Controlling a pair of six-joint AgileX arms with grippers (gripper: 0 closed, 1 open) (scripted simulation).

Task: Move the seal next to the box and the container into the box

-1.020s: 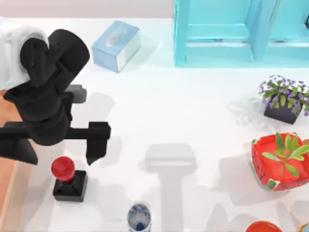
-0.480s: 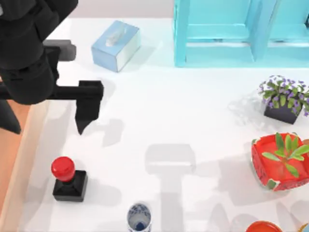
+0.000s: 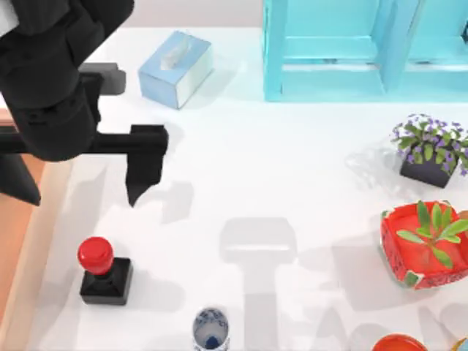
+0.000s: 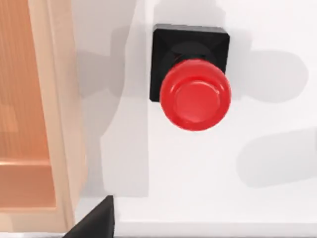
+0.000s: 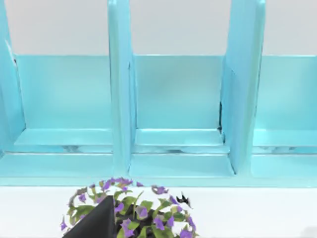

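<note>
The left gripper (image 3: 80,172) hung over the left part of the table, above the seal and apart from it. Its fingers were spread wide and held nothing: one finger (image 3: 144,164) pointed down toward the table, and the other finger was cut off by the left edge of the top view.

The seal (image 3: 102,270) stood upright on the white table (image 3: 292,183), just beside the rim of the box (image 3: 33,241) but not touching it. In the left wrist view the red knob covered a large part of the black base of the seal (image 4: 194,84), and the box (image 4: 54,109) was seen as a wooden rim with a piece of its floor.

The container (image 3: 210,330) stood near the lower edge of the top view, to the right of the seal and well apart from the box; its lower part was cut off.

The right wrist view looked at a turquoise shelf (image 5: 173,114) and a purple flower plant (image 5: 131,208). I could not tell how the right gripper's jaws stood.

A tissue box (image 3: 175,68) and a red bowl with a plant (image 3: 424,245) were also on the table.
</note>
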